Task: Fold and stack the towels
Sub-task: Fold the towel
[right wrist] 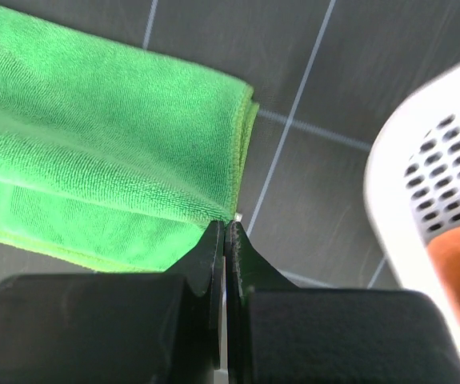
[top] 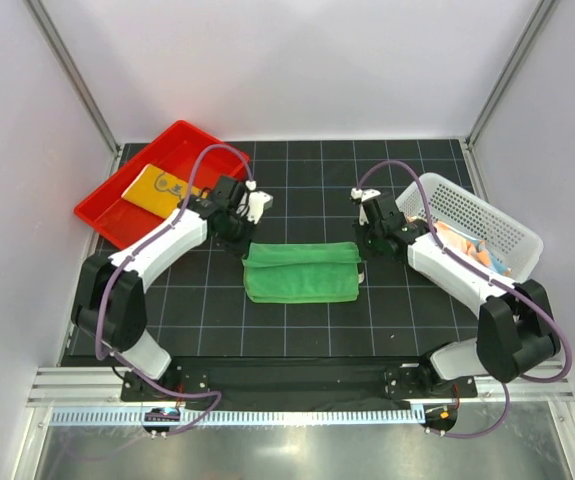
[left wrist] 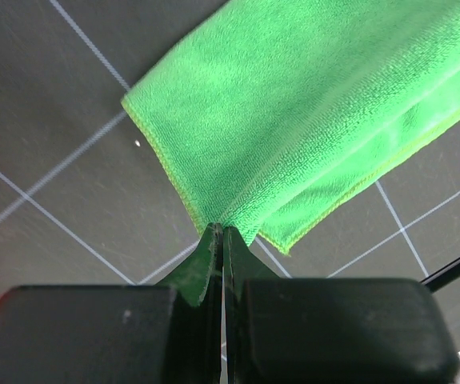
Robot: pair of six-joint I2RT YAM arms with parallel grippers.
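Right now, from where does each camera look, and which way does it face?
Top external: above and behind the bases, facing down; left arm, right arm, green towel, red tray, white basket.
Left wrist: on the left arm, facing down past the left gripper, shut on a towel corner.
Right wrist: same, right gripper, the other corner, basket.
All share the towel.

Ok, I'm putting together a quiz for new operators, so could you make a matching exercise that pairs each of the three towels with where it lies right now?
Things:
1. green towel
2. yellow-orange towel
3. pastel and orange towel

Places:
A. in the white basket
B. folded on the black mat, between the two arms
C. in the red tray

Pairs: 1-B, 2-C, 3-A
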